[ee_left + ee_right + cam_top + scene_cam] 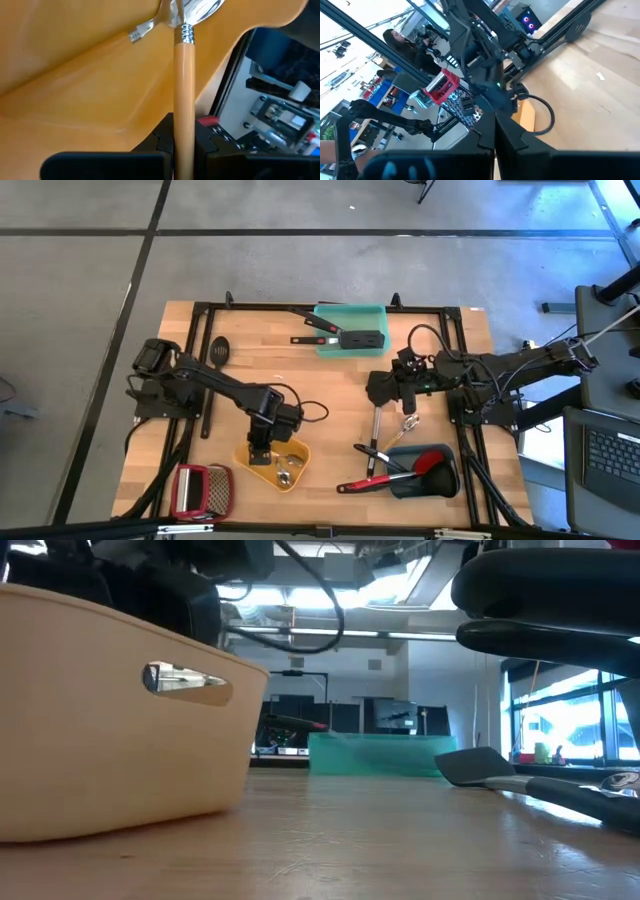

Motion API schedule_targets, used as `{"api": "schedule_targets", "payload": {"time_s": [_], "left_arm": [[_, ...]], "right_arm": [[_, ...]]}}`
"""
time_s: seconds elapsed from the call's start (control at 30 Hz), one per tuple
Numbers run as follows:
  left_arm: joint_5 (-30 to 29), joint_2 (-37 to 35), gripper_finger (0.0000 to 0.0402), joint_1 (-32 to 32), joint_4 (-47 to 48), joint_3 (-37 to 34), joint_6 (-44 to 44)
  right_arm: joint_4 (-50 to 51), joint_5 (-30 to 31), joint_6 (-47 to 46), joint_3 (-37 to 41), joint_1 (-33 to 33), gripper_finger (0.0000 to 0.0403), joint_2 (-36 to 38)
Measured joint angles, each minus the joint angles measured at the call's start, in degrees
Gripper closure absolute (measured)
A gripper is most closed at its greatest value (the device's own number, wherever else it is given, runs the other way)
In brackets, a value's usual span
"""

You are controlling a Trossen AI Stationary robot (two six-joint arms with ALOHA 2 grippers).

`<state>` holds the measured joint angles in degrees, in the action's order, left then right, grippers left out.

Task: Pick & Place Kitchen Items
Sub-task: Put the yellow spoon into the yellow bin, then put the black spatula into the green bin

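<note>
My left gripper pinches the orange handle of a tool, standing upright over the yellow tray at lower centre-left. My right gripper is pressed together, empty, at centre-right.

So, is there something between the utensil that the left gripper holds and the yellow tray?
Nothing visible. The left gripper, shut on the orange-handled utensil, hangs directly over the yellow tray; the utensil's metal end already reaches among the small metal spoons inside.
</note>
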<state>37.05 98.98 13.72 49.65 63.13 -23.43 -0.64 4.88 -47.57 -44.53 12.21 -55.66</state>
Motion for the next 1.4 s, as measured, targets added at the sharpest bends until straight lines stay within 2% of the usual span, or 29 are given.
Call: {"api": "schedule_targets", "payload": {"time_s": [0.4, 0.73, 0.9, 1.4], "left_arm": [[-3.2, 1.5, 0.0371, 0.1, -0.5, 0.0, 1.2], [-11.9, 1.5, 0.0355, 0.9, -0.4, 0.0, 2.4], [-12.9, 1.5, 0.0341, 0.9, -0.4, 0.0, 2.8], [-18.4, 1.1, 0.0214, 0.9, 1.5, 0.0, 0.0]], "right_arm": [[-0.1, 1.1, -0.2, 0.0, 0.0, 0.0402, 0.0], [-1.0, 1.1, -0.2, 0.0, 0.0, 0.0402, 0.0], [-1.0, 1.1, -0.2, 0.0, 0.0, 0.0402, 0.0], [-1.5, 1.6, -0.2, 0.0, 0.0, 0.0402, 0.0]]}}
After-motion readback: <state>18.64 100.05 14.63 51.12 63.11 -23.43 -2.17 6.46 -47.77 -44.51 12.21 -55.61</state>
